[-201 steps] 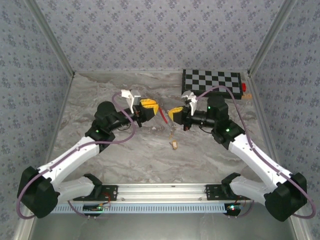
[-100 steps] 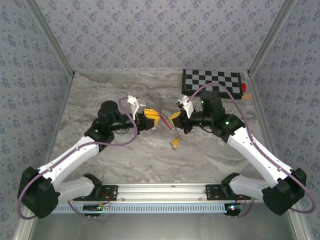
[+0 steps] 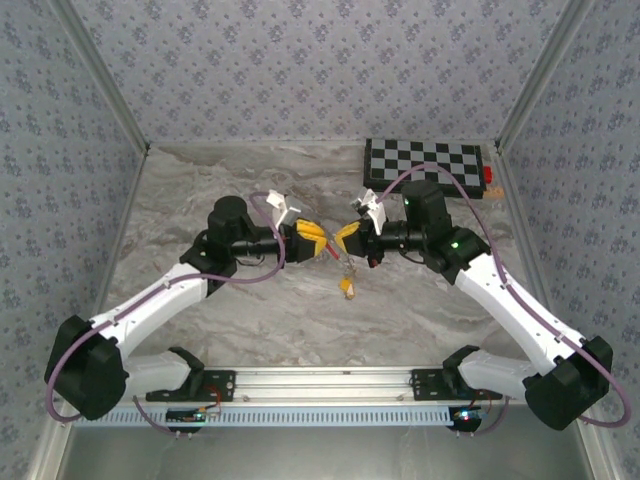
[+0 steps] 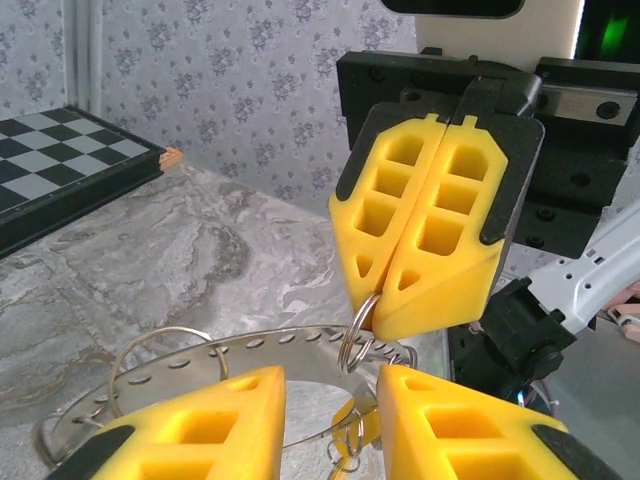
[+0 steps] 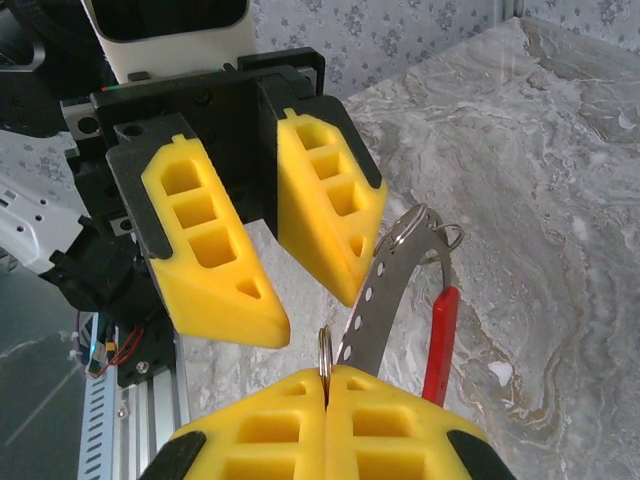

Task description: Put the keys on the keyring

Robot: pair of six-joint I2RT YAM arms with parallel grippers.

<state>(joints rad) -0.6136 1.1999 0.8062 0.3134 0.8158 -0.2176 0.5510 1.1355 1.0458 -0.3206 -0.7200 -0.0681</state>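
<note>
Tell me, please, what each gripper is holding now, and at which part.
The right gripper pinches a small wire loop on the grey band of the keyring. The left gripper is open, holding nothing.

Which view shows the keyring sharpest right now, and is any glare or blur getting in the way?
Right wrist: keyring crisp, perforated metal and red part clear, no glare. Left wrist: metal band readable, a green light blooms at top right. Top external: even light, soft shadows, ring too small to resolve between left gripper and right gripper.
</note>
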